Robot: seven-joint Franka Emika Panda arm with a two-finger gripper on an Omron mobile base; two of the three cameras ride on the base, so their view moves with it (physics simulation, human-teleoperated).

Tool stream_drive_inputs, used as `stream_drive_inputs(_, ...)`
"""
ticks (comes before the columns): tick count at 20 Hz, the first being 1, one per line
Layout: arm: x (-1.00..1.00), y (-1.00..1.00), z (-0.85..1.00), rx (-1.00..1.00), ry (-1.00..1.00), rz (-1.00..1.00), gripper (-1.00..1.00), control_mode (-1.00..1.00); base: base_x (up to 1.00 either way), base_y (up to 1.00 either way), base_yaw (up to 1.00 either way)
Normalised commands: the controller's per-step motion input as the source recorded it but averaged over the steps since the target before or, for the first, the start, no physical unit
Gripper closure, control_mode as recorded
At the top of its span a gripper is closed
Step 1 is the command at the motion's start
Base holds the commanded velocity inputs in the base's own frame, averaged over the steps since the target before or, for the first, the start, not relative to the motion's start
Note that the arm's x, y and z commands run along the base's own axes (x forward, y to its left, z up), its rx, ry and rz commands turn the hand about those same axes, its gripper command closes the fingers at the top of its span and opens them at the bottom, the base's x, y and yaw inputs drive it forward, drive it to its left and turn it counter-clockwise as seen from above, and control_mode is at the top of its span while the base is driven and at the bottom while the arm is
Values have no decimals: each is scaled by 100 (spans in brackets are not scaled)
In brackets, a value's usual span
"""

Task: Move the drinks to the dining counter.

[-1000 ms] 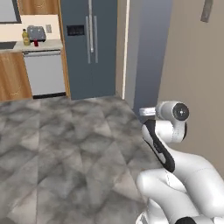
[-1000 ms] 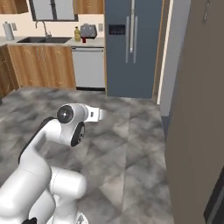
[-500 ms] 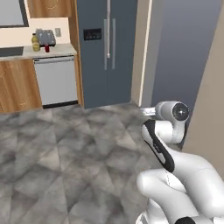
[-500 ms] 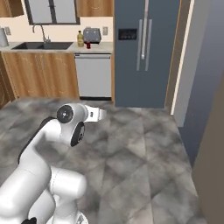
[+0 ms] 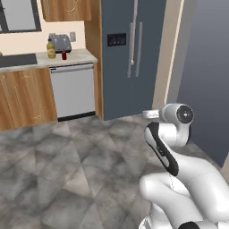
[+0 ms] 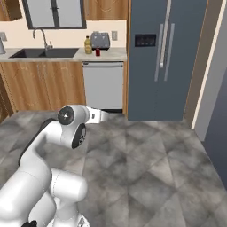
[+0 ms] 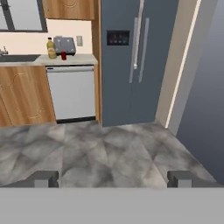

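Orange-juice bottle [image 5: 51, 49] and small red can [image 5: 64, 56] on worktop [image 5: 80, 56] beside toaster [image 5: 60, 43], pincer [image 7: 113, 178] spread apart, empty.

A grey toaster [image 5: 60, 43] stands at the back of the marble bench [image 5: 80, 56], near its right end, with a white wall socket [image 5: 72, 36] just to the right of it. Below that end sits a stainless dishwasher [image 5: 74, 90], flanked by wooden cabinets [image 5: 24, 96], and a black sink [image 6: 42, 53] with a curved tap [image 6: 41, 34] is set further left along the bench. A tall dark-grey two-door fridge [image 5: 132, 56] rises just right of the bench end, above a grey marbled tile floor [image 5: 67, 170].
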Motion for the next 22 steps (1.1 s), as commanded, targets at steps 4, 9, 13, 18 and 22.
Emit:
stream_drive_inputs(4, 0, 0, 0, 0, 0, 0, -100, 100, 100, 99, -6)
stream_drive_inputs(9, 0, 0, 0, 0, 0, 0, -100, 100, 100, 56, -1)
stream_drive_inputs(13, 0, 0, 0, 0, 0, 0, -100, 100, 100, 26, 0)
stream_drive_inputs(18, 0, 0, 0, 0, 0, 0, -100, 100, 100, 6, 0)
stream_drive_inputs(22, 0, 0, 0, 0, 0, 0, -100, 100, 100, 15, 0)
